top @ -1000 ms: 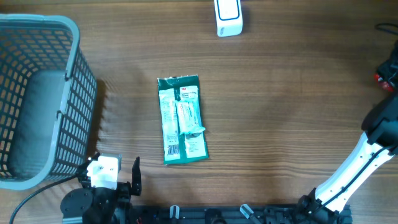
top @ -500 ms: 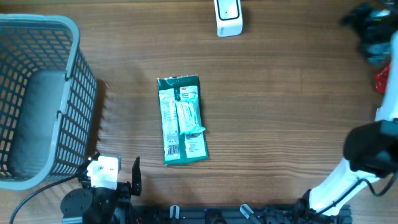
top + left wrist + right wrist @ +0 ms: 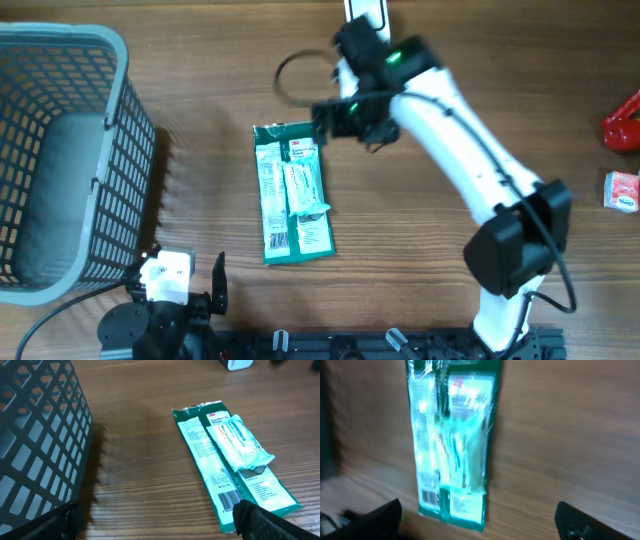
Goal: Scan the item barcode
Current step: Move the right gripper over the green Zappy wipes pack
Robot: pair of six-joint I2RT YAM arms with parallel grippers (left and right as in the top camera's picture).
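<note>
Right arm [image 3: 450, 130] swings in from 3 o'clock and now hangs over the 12 o'clock end of the green 3M packet [image 3: 292, 192].

Its right gripper [image 3: 340, 115] is spread wide and empty, so a pickup looks near and nothing is scanned yet. Left gripper [image 3: 155, 510] waits agape at 7 o'clock beside the mesh basket [image 3: 60, 37]. The packet lies flat mid-table, untouched, barcode [image 3: 231, 500] upward at its 6 o'clock end. The arm covers most of the white scanner [image 3: 368, 8] at 12 o'clock. The right wrist view is smeared and its print unreadable. A red item [image 3: 625, 130] at 3 o'clock is cut off.
</note>
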